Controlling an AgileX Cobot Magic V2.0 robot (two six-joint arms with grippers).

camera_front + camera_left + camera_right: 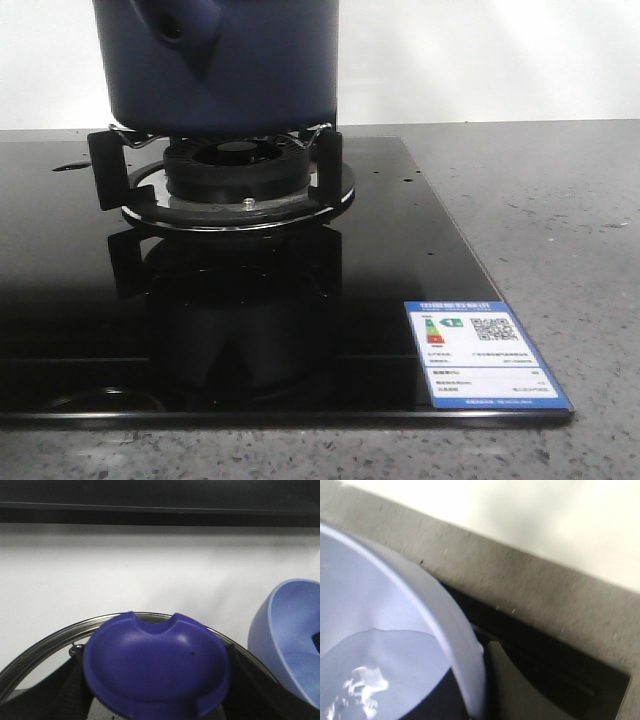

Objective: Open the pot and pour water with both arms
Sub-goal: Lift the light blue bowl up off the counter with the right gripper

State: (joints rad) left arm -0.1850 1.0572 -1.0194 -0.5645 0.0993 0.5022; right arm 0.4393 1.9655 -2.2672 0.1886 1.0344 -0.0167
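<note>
A: Pot [220,65] sits on the burner grate [225,160], toward the far-left part of the black glass hob [380,260]. Only its lower body shows in the front view; the stub on its side faces the camera. Top is cut off, so lidded or not can't be read there.

B: Left wrist view shows a dark blue knob [155,672] ringed by a glass-and-metal lid rim [45,647], close under the camera. My reading: the left arm has the lid by its knob. The fingers are in sight at the bottom, closed on the knob from both sides.

A: Right side?

B: Right wrist view is filled by a light-blue bowl [395,645] holding water, tilted, right up against the camera. Gripped: the fingers show at the bottom, pinching its rim.

A: Step, then?

B: I judge opening is underway or done and pouring comes next. It calls for the bowl's lip over the pot's open mouth, lid kept aside, and a slow tilt.

A: Surface, room?

B: Grey speckled worktop [560,200] around the hob, an energy label [485,355] at the hob's near-right corner, and a plain white wall [480,60] behind.
</note>
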